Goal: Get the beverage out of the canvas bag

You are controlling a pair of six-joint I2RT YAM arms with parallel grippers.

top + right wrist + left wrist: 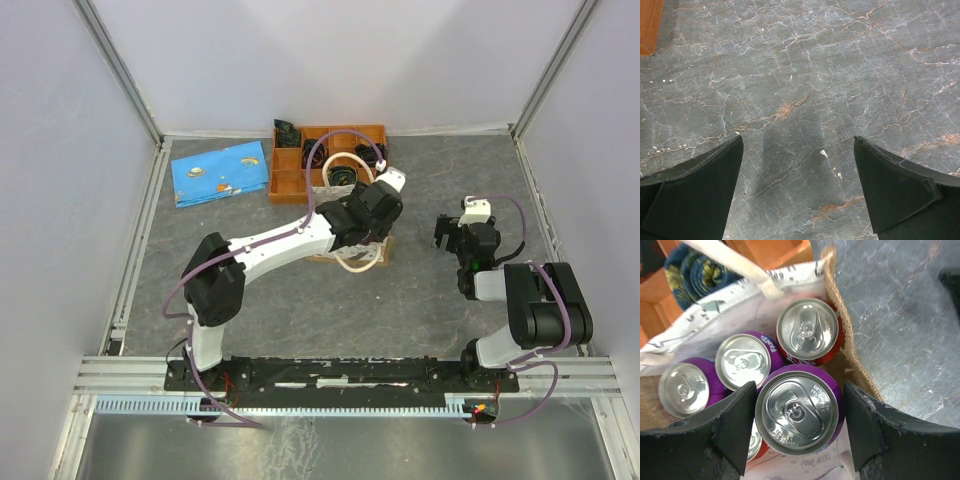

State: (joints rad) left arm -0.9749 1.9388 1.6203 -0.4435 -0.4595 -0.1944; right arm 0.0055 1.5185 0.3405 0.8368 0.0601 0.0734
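The cream canvas bag [705, 315] stands open below my left wrist, several cans upright inside it. A purple beverage can [799, 411] sits higher than the rest, and my left gripper [800, 390] is shut on it, one finger on each side. Around it are two red cans [807, 332] and two more purple cans [742, 361] [684, 389]. From above, the left gripper [370, 215] covers the bag [355, 258], so the cans are hidden there. My right gripper [450, 235] [797, 150] hangs open over bare grey table to the bag's right.
An orange-brown wooden tray [290, 160] with dark items stands just behind the bag. A blue patterned cloth [220, 172] lies at the back left. Metal frame rails run along the table's left, right and near edges.
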